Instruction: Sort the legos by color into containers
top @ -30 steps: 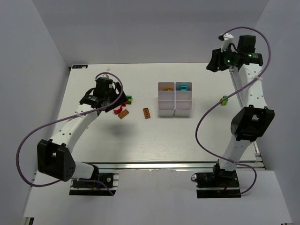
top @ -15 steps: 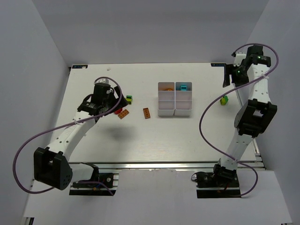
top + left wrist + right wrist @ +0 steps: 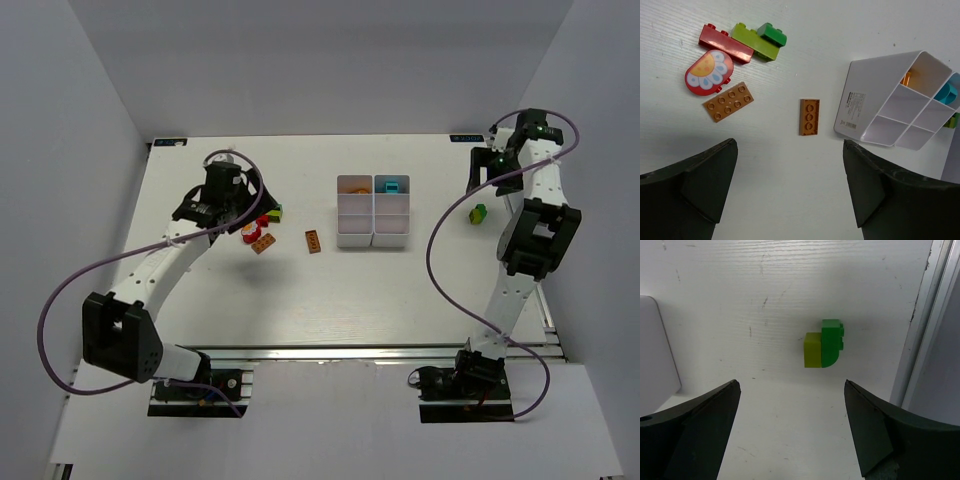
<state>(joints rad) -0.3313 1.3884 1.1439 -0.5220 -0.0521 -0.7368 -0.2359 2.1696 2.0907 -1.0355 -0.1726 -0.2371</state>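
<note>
Two picks pending, I judge. From above: tray (image 3: 373, 243) mid-surface, loose legos (image 3: 263, 243) left of it. Left wrist: my left hand (image 3: 789, 145) gapes empty near a brown brick (image 3: 809, 116). Right wrist: my right hand (image 3: 791, 385), equally wide, needs lowering onto the green piece (image 3: 824, 350) by the right edge.

Top external: fixed, high and behind the arm bases, looking down and forward over the whole bench (image 3: 300, 290). It is far off, so the bricks look tiny.

Left wrist: close, looks almost straight down past the left pincer (image 3: 789, 150), with its fingers in the bottom corners. It frames the brick cluster (image 3: 725, 44) and the white tray (image 3: 865, 115), which sits skewed at the right.

Right wrist: close, looks down past the right pincer (image 3: 790, 390) at the green-yellow lego (image 3: 823, 344) near the bench's edge rail (image 3: 927, 315).

Overlap: the top view shares the brick cluster (image 3: 263, 222) and white tray (image 3: 373, 212) with the left wrist. It shares the green-yellow lego (image 3: 480, 212) with the right wrist.
</note>
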